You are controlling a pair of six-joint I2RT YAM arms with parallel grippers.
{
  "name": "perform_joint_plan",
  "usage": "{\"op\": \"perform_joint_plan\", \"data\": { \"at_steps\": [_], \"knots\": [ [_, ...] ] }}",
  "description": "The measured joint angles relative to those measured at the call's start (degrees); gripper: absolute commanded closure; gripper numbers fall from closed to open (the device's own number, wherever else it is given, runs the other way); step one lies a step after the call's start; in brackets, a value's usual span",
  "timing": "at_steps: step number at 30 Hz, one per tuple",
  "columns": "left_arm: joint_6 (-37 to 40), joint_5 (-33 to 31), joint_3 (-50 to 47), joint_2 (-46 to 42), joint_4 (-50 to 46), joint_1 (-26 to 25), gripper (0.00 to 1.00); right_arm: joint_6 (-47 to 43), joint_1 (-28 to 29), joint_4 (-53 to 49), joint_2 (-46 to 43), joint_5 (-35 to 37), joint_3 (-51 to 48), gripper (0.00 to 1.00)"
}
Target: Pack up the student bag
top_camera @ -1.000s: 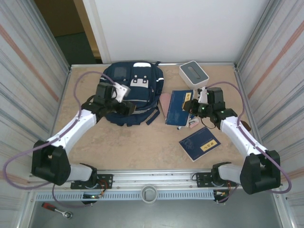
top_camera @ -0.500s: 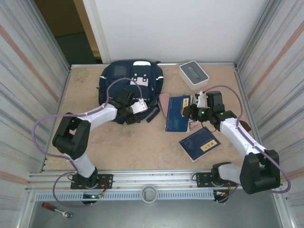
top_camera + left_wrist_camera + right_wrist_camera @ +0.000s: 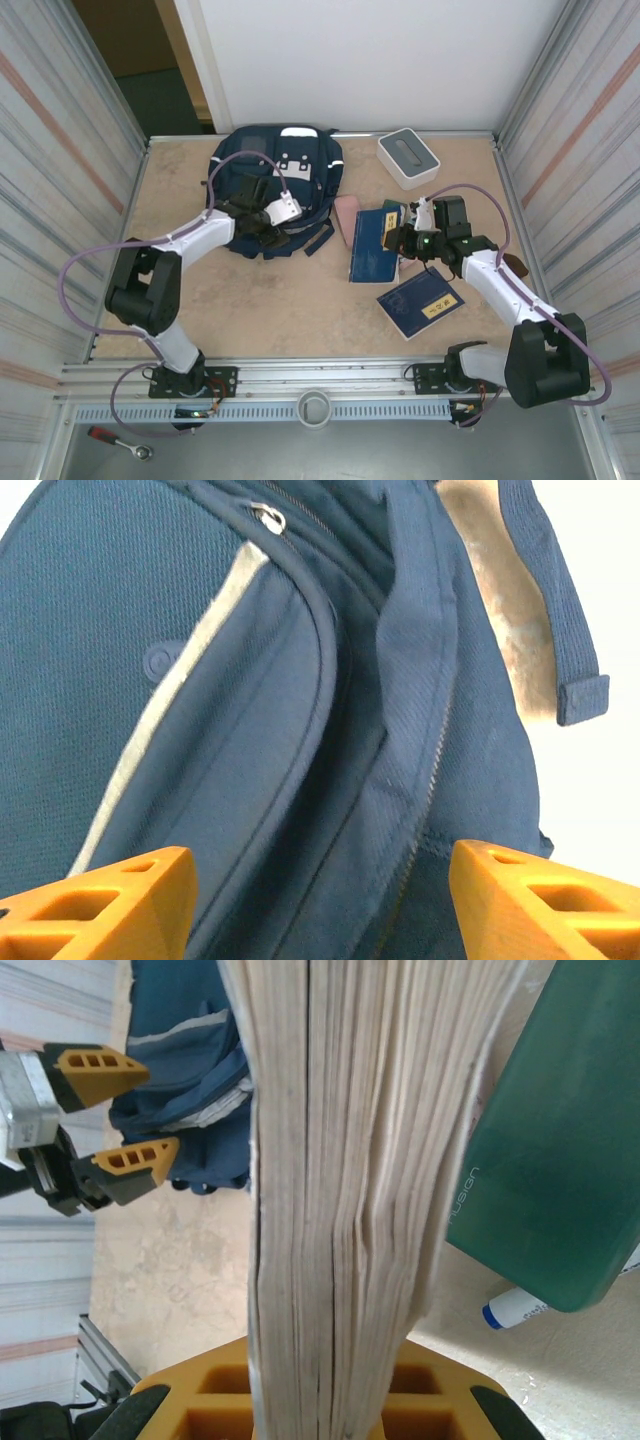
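Left tool: fingers apart, nothing gripped, poised at the near side of the student bag.
Right tool: clamped on the page edges of a thick book, right of the table's middle.
Student bag: lying flat by the table's far edge, left of centre; I cannot tell whether it is unzipped.
Step, as I judge it: getting the bag open, book held ready.
Next move: pinch a flap or the zip pull and lift, so the book can go in.

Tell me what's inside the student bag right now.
Its contents cannot be seen. The student bag lies with its navy outer fabric covering the interior. Up close, the open left gripper hovers over fabric folds and a zipper pull.
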Motion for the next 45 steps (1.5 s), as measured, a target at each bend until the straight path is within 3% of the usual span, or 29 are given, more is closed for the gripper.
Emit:
{"op": "perform_joint_plan", "data": {
  "at_steps": [5, 8, 12, 17, 21, 25, 36, 45],
  "knots": [
    [-1.36, 3.23, 3.19, 3.39, -1.57, 0.72, 0.67, -0.02, 1.11, 0.04, 1.49, 0.00, -0.02, 1.00],
    [-2.08, 4.81, 5.38, 5.20, -4.31, 1.03, 1.00, -0.02, 1.25, 0.02, 1.88, -0.02, -0.02, 1.00],
    [-4.87, 8.87, 9.81, 5.57, -10.49, 1.51, 1.00, 0.22, 0.83, 0.04, 1.88, -0.61, -0.02, 1.00],
    [-19.50, 11.74, 10.12, -0.33, -6.45, 2.84, 1.00, 10.29, 0.22, 9.55, 2.21, -5.95, -1.99, 1.00],
    [-31.47, 11.32, 10.34, -7.23, -2.78, 2.97, 1.00, 17.88, 7.13, 16.70, 5.42, -6.08, -1.51, 1.00],
    [-37.79, 11.43, 12.81, -9.77, -2.75, 2.97, 1.00, 24.17, 14.34, 22.23, 11.78, -4.20, 2.69, 1.00],
    [-38.10, 6.40, 15.32, -10.43, -5.49, 1.29, 1.00, 38.45, 21.31, 33.48, 35.08, 5.25, 22.40, 1.00],
    [-42.18, 4.07, 17.70, -10.23, -5.64, 1.31, 1.00, 46.77, 24.15, 35.76, 48.24, 23.67, 33.81, 0.99]
  ]
}}
